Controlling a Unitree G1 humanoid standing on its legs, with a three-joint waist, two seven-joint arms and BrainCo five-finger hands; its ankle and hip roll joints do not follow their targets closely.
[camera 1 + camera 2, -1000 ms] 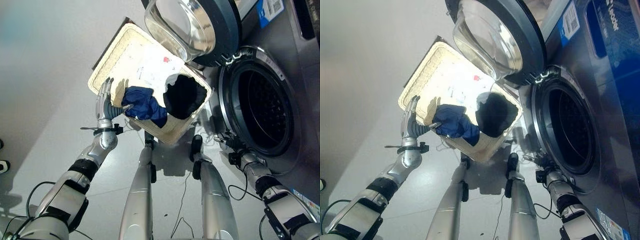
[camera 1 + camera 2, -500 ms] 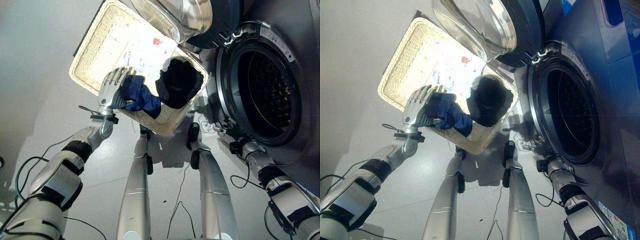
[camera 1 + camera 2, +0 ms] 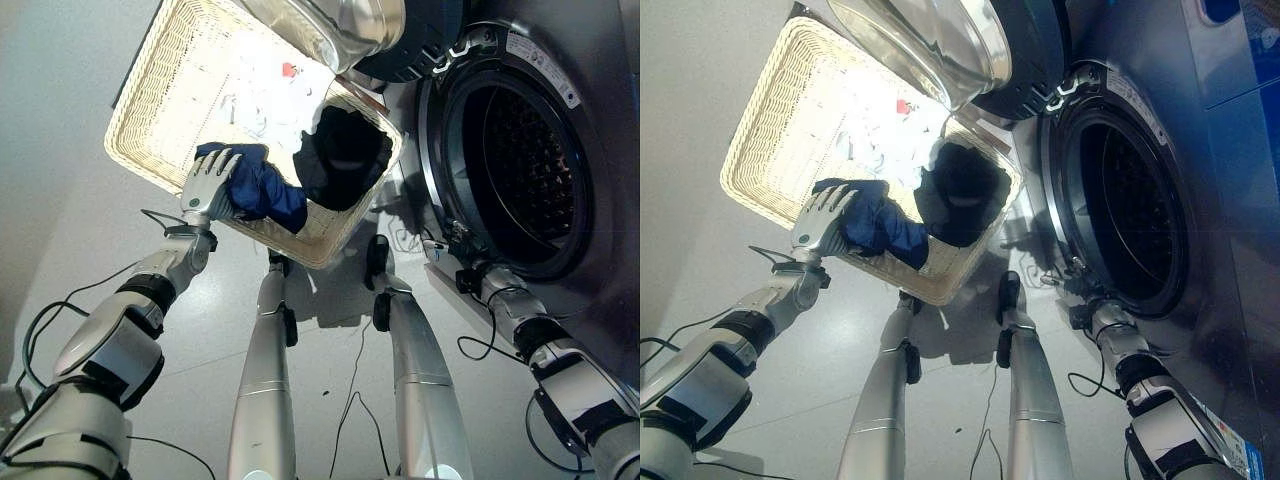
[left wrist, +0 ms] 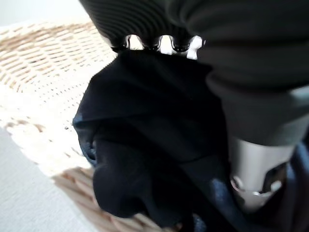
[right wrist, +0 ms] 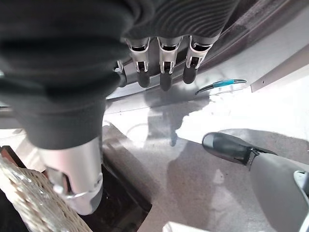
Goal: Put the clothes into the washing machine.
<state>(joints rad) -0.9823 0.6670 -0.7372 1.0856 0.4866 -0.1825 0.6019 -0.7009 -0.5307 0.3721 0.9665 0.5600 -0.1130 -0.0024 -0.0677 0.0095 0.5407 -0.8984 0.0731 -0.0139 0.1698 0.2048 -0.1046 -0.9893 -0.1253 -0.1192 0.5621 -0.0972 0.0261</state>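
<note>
- While the blue garment [image 3: 262, 188] lies bunched over the near rim of the wicker basket [image 3: 150, 100], the left hand [image 3: 208, 187] rests its open fingers on the cloth.
- Beside it in the basket sits a black garment [image 3: 340, 158].
- Soft and light, the cloth will likely sag and trail; a grip on the thick bunched middle looks safest.
- Down by the open washing machine [image 3: 510, 150], the right hand [image 5: 161, 67] hangs idle, fingers relaxed, holding nothing.

The basket [image 3: 150, 110] runs off the top edge, its far corner behind the washer door [image 3: 350, 30], itself cut off there. The left hand [image 3: 208, 188] presses into the blue garment [image 3: 262, 190], fingertips buried in cloth. The right hand [image 5: 161, 65] sits low by the washing machine [image 3: 560, 60], too small to read in the eye views.
</note>
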